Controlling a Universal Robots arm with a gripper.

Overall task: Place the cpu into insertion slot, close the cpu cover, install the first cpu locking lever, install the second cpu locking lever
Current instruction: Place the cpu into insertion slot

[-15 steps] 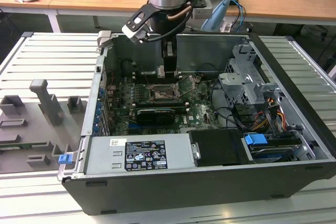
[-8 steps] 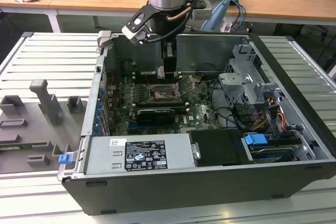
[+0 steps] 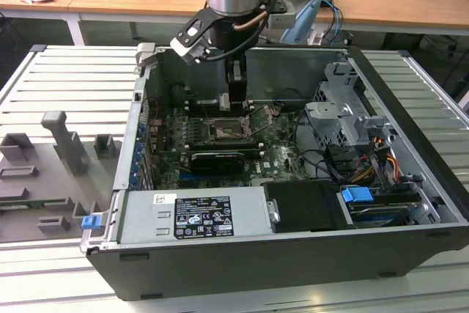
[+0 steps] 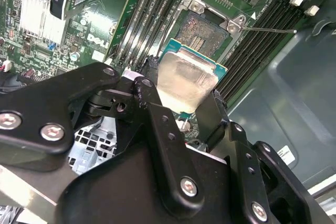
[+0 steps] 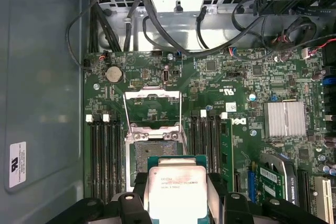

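Observation:
My gripper [image 5: 177, 188] is shut on the cpu [image 5: 175, 191], a square chip with a pale metal face and a green edge, pinched between two black fingers [image 5: 137, 190]. In the second wrist view the cpu [image 4: 185, 80] hangs tilted just short of the insertion slot [image 4: 207, 30], whose dark centre lies bare. The insertion slot [image 5: 152, 156] sits between the memory slots. Its cpu cover [image 5: 152, 98] is swung back open beyond it. A thin wire lever [image 4: 268, 29] sticks out beside the slot. In the exterior view the gripper [image 3: 236, 102] reaches down into the case above the slot [image 3: 226, 132].
The open case [image 3: 410, 203] has high walls all round. A black graphics card [image 3: 216, 160] lies just in front of the slot, a drive cage [image 3: 341, 119] on the exterior view's right. Memory slots [image 5: 105, 150] flank the socket. Black cables [image 5: 173, 30] loop beyond it.

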